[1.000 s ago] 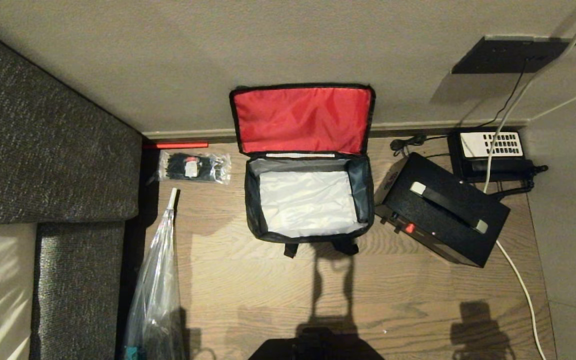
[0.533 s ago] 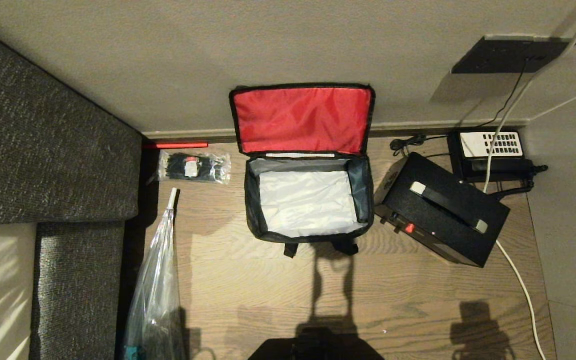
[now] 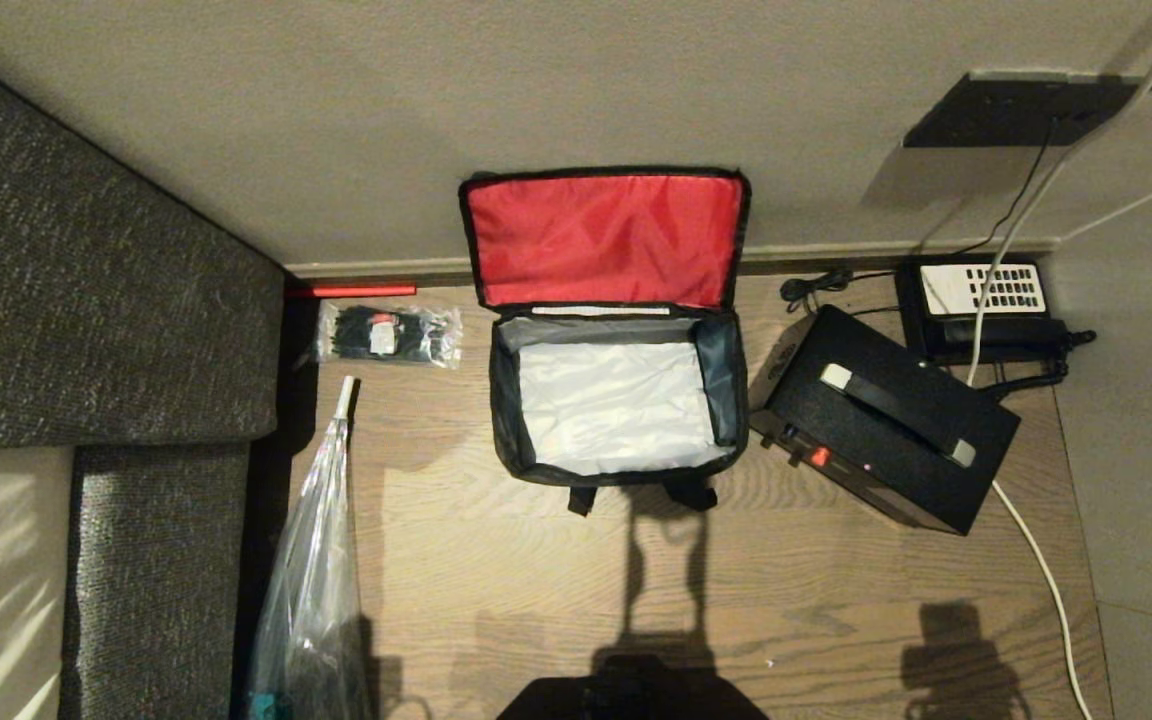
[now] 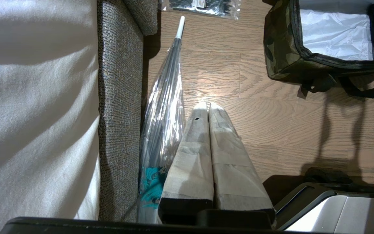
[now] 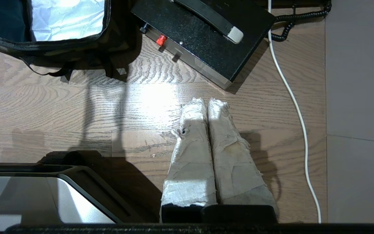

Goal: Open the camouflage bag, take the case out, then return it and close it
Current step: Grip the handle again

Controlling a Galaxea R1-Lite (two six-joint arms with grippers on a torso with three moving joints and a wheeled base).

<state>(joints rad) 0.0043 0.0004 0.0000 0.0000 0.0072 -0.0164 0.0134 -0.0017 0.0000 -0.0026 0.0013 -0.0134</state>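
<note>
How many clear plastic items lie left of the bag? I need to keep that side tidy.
2. A packet of black items by the baseboard, apart from the camouflage bag; a folded clear umbrella along the sofa. Others may hide beyond view.

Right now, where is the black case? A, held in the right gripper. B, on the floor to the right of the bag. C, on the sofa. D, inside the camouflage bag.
B: the case lies on the wood floor beside the open, empty camouflage bag, on its right in the head view.
</note>
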